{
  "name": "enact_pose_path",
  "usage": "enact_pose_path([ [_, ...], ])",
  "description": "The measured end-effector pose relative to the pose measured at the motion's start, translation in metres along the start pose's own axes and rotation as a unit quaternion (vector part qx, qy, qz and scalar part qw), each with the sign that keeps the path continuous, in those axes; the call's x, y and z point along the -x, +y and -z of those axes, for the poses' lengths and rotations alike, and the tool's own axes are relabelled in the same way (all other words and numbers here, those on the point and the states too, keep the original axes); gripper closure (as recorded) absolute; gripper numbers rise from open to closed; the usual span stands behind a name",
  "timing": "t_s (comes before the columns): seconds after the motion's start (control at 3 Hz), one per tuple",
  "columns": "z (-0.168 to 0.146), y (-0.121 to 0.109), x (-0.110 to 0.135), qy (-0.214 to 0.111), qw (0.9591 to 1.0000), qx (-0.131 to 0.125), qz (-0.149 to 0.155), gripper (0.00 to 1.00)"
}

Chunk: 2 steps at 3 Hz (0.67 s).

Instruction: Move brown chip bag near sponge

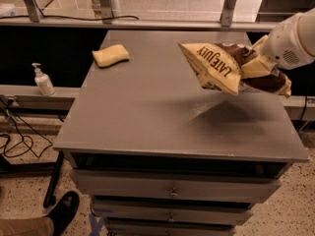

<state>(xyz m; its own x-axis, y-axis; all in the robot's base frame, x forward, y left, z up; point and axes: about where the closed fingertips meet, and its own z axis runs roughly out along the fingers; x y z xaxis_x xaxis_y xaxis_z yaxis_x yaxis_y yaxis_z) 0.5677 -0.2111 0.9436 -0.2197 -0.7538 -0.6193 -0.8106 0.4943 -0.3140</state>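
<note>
The brown chip bag (219,68), cream-yellow and dark brown with "LATE JULY" lettering, hangs in the air above the right side of the grey table (147,112) and casts a shadow on it. My gripper (257,65) is shut on the bag's right end, with the white arm reaching in from the right edge. The pale-yellow sponge (110,55) lies on the table's far left part, well apart from the bag.
A white soap pump bottle (43,80) stands on a lower ledge left of the table. Drawers (172,191) sit under the tabletop. A person's shoe (61,213) and cables (15,141) are on the floor at the left. Metal posts stand behind the table.
</note>
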Motion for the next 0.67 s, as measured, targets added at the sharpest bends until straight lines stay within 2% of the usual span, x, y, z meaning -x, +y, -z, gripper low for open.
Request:
enact_pose_path([
  [0.33,-0.023,-0.016,0.053,-0.071,0.9974,-0.014,0.007,1.0],
  [0.67,-0.043,-0.025,0.104,-0.123,0.9917,-0.018,0.032,1.0],
])
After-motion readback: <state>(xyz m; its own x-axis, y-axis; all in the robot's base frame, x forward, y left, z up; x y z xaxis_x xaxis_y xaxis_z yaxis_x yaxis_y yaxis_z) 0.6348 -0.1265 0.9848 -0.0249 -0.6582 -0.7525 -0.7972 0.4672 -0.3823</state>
